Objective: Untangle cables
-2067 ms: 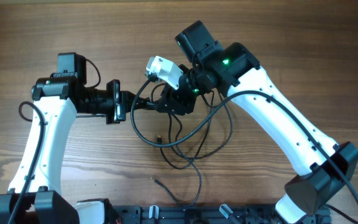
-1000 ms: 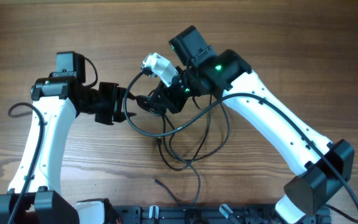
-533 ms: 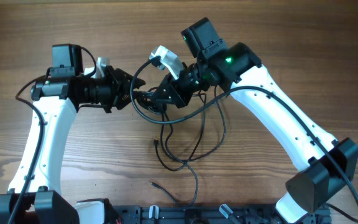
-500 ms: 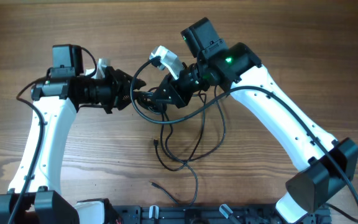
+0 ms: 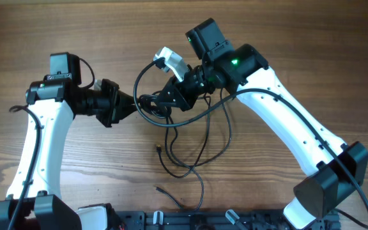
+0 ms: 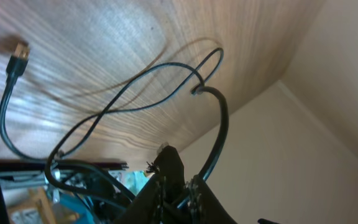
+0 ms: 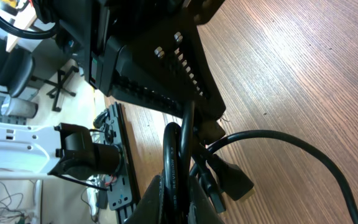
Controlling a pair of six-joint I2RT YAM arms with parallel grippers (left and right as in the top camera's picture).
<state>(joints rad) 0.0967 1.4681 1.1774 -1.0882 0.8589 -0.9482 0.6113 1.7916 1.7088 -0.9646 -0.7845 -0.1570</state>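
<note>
Two arms met over the middle of the counter [image 5: 312,45], their jaws facing each other with the knotted part of the cables [image 5: 151,106] strung between them. The left arm [image 5: 43,128] reached in from the left edge and the right arm [image 5: 280,121] from the right.

In the left wrist view the left jaws looked slightly open, close to one thick strand that arched away over the wood. In the right wrist view the right jaws looked clenched on two or three strands running side by side, though the cords themselves hid exactly where the pads bit.

From the knot, long loops sagged toward the near edge. Two free ends lay there: one plug [image 5: 160,148] just below the knot, and a second plug [image 5: 158,188] closer to the near edge.

The step in hand seemed to be drawing the knot apart, and much of the tangle looked unresolved. Doing it well probably called for a slow, straight pull along the line between the two arms, with a watch on whether the knot opened or cinched. If both jaws held the same strand, pulling would likely only tighten it. It would be better for one side to steady the bundle while the other drew a single strand out. A free plug would have to pass back through a loop sooner or later, so those ends needed slack to slide. The thin cords also hung close to the right arm's own wiring — a likely snag.
</note>
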